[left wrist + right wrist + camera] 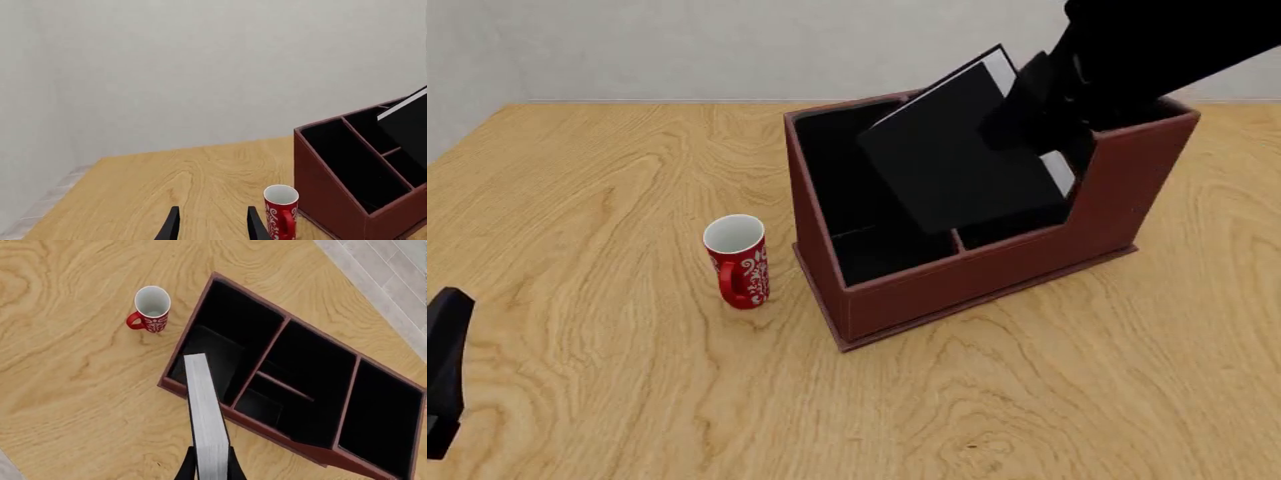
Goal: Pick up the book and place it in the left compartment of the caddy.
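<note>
The black book (961, 160) with a white page edge (205, 410) hangs tilted over the dark red-brown caddy (988, 280). My right gripper (1052, 112) is shut on its upper end. In the right wrist view the fingers (190, 469) clamp both covers, and the book's lower end is above the near end of the left compartment (230, 337). That compartment (827, 170) is open and black-lined. My left gripper (213, 227) is open and empty, low over the table left of the caddy (347, 195). The book's corner (408, 122) shows in the left wrist view.
A red-and-white patterned mug (737, 262) stands upright on the wooden table just left of the caddy; it also shows in the left wrist view (281, 212) and the right wrist view (151, 307). Part of my left arm (441, 370) sits at the near left edge. A grey wall stands behind the table.
</note>
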Available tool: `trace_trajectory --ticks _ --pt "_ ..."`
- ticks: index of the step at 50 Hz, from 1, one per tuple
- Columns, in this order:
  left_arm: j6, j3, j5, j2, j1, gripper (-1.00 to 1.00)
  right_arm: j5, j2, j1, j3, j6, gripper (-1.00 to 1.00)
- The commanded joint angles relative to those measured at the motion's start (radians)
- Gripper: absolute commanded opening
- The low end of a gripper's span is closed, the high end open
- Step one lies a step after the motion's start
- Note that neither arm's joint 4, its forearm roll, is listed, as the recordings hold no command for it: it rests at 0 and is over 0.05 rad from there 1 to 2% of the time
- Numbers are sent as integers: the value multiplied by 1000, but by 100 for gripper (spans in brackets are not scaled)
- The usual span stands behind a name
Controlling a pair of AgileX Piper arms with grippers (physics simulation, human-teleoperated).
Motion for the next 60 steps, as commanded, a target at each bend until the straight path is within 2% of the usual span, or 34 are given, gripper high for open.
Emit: trace_trajectory --ticks 1,33,36,44,60 --pt "-31 2 14 0 17 100 20 -25 11 -2 -40 -100" --pt "-31 2 14 0 17 100 20 -25 11 -2 -40 -100" --pt "-69 -6 21 0 32 100 20 -21 16 -8 -33 -100" --pt "-71 -8 21 0 39 100 20 -18 11 -17 -35 -100" --pt "-77 2 12 1 46 100 20 22 -30 -64 -47 -100"
